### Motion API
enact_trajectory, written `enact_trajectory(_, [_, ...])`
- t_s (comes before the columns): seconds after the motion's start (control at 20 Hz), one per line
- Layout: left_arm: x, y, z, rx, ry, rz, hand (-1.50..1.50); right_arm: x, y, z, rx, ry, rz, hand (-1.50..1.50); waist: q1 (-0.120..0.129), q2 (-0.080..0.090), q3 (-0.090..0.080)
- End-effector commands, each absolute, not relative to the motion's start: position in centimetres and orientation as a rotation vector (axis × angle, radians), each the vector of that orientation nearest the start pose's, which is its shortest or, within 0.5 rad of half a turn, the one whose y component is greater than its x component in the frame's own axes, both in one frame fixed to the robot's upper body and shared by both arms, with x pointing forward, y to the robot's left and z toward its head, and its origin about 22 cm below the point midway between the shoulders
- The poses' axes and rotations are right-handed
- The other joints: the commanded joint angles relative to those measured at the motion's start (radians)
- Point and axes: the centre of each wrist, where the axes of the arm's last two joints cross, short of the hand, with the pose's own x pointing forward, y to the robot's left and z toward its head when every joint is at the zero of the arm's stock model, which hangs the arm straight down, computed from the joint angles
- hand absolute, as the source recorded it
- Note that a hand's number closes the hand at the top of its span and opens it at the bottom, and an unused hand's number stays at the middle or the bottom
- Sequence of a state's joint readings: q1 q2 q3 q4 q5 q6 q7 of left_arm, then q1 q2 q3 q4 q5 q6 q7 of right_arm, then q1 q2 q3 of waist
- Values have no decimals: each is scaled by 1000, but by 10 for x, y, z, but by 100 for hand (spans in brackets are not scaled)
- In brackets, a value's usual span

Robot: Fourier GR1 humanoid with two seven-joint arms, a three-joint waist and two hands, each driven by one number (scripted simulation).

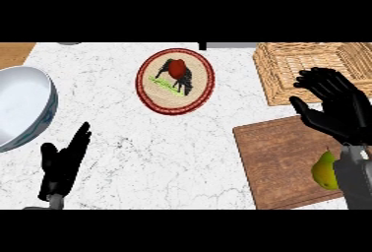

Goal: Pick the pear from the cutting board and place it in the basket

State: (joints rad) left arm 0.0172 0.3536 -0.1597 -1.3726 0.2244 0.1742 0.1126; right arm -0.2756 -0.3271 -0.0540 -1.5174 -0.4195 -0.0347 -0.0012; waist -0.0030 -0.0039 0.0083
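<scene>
On the cutting board, the pear lies ungrasped, partly hidden by the right forearm. Right hand hangs released, fingers spread, over the near edge of the basket. Left hand rests released, lower left. Pick and placement both outstanding.

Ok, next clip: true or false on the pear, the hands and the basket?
1. The pear lies on the cutting board. True.
2. The right hand is curled round the pear. False: it is open and holds nothing, by the board's far edge near the basket.
3. The basket stands left of the plate. False: it is to the plate's right.
4. The left hand is open at the lower left. True.
</scene>
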Motion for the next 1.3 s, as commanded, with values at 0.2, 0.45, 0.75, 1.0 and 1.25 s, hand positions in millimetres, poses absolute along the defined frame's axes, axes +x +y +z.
enact_trajectory(0.2, [205, 299, -59, 172, -1018, -18, 0, 305, -355, 143, -513, -1556, 215, -150, -7, 8, -16])
enact_trajectory(0.45, [196, 303, -52, 167, -1008, 0, 0, 285, -393, 209, -713, -1349, 464, -150, -21, -7, -13])
enact_trajectory(0.75, [194, 311, -51, 174, -990, -8, 0, 267, -441, 292, -693, -1208, 637, -150, -11, 0, -10])
enact_trajectory(1.0, [198, 303, -55, 155, -1019, -28, 0, 257, -467, 316, -538, -1027, 796, -150, -1, 8, -10])
enact_trajectory(1.25, [199, 301, -47, 143, -1034, -18, 0, 249, -486, 305, -486, -899, 875, -150, -5, 4, -8])
